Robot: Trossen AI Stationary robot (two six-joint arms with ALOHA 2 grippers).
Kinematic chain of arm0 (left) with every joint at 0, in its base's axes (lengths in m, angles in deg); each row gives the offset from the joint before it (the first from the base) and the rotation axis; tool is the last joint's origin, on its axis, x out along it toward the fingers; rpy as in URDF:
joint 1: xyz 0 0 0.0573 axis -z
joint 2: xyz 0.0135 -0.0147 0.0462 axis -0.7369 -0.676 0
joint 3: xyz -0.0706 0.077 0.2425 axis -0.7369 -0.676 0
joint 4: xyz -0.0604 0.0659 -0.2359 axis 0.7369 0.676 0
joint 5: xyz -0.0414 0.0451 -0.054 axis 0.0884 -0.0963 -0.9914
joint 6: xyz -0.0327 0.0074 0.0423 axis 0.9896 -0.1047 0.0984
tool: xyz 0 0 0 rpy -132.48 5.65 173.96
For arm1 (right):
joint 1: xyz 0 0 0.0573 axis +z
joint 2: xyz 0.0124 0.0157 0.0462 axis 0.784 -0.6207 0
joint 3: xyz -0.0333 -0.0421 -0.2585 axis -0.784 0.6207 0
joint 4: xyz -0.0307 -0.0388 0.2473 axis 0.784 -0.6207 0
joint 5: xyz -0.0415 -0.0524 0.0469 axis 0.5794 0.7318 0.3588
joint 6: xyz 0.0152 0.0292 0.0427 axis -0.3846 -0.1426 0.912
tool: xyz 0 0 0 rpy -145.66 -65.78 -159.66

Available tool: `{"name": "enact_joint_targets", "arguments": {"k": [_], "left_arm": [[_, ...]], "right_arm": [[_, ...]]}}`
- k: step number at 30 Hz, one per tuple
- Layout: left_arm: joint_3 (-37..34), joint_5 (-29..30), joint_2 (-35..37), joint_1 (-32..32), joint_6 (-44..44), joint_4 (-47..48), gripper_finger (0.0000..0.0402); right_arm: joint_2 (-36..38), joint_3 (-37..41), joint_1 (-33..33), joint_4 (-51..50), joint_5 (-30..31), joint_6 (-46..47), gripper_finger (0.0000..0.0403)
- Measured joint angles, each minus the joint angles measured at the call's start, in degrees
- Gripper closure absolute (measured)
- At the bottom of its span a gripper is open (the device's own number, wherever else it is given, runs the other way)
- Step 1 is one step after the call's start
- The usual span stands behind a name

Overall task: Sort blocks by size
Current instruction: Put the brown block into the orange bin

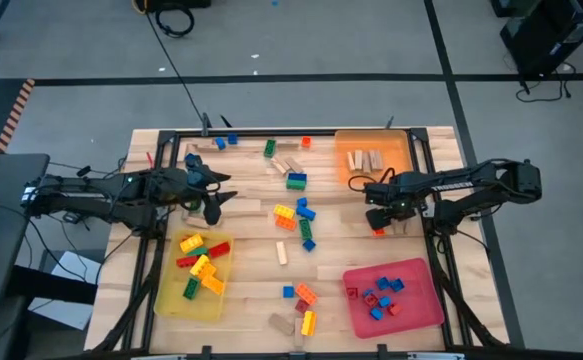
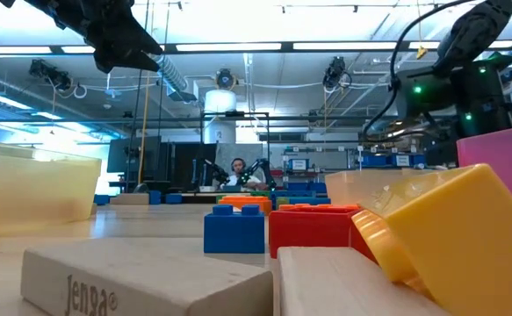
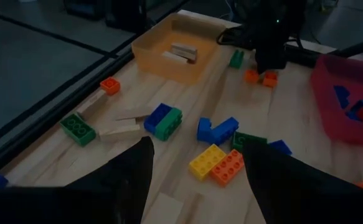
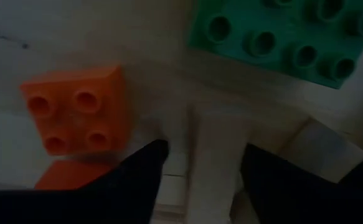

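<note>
High view, yellow tray: red, yellow, green and orange blocks.
Orange tray: tan wooden pieces.
Red tray: small blue and red blocks.
Desk: more blocks lie loose.
Left tool: released, empty.
Right tool: low beside orange tray, grip unclear.

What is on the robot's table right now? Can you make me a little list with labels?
Trays: yellow tray with yellow, red and green blocks; orange tray with wooden blocks; pink tray with blue and red blocks
Loose blocks: scattered mid-table, such as a blue and green pair
Left gripper: open, above the table near the yellow tray
Right gripper: low over a pale wooden block, beside a small orange block
</note>
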Motion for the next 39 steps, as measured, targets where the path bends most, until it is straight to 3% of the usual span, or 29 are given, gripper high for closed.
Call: {"name": "enact_joint_targets", "arguments": {"k": [5, 14, 24, 30, 39], "left_arm": [[0.00, 0.02, 0.00, 0.00, 0.00, 0.00, 0.0149], [0.00, 0.04, 0.00, 0.00, 0.00, 0.04, 0.0149], [0.00, 0.07, 0.00, 0.00, 0.00, 0.07, 0.0149], [0.00, 0.07, 0.00, 0.00, 0.00, 0.07, 0.0149], [0.00, 0.07, 0.00, 0.00, -0.09, 0.09, 0.0149]], "right_arm": [[-0.03, -0.02, 0.03, 1.13, 0.01, -0.90, 0.0280], [1.67, -8.96, -0.04, -5.69, 3.54, -5.98, 0.0282], [1.41, -29.95, -6.55, -6.73, 10.89, -15.13, 0.0282], [-4.95, -36.69, -16.26, -4.27, 10.72, -23.78, 0.0282], [-19.23, -38.48, -25.46, 5.94, 2.90, -28.96, 0.0282]]}}
